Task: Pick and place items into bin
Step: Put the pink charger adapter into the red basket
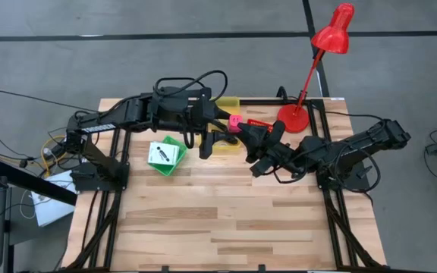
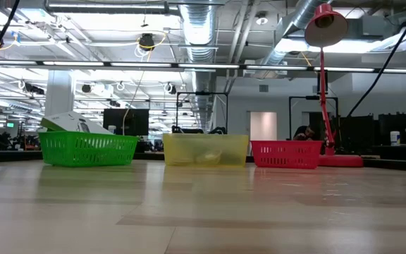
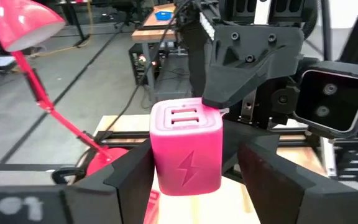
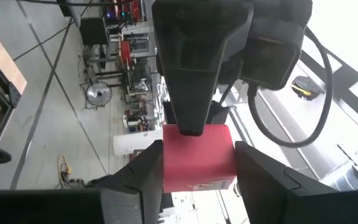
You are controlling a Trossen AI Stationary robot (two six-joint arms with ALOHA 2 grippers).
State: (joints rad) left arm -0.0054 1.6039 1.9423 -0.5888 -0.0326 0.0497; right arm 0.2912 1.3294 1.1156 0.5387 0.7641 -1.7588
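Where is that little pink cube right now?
The pink cube hangs above the table's far middle, gripped by the right gripper, with the left gripper's fingers open around it.

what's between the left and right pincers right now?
The pink cube, a charger block with a lightning mark. The left wrist view shows it between the left pincer fingers; the right wrist view shows it between the right pincer fingers too. Handover pose.

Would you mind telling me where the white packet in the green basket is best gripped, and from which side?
Grip the white packet by its raised edge, coming from straight above: it lies tilted in the green basket, whose walls block a sideways approach. Both pincers are currently busy on the pink cube.
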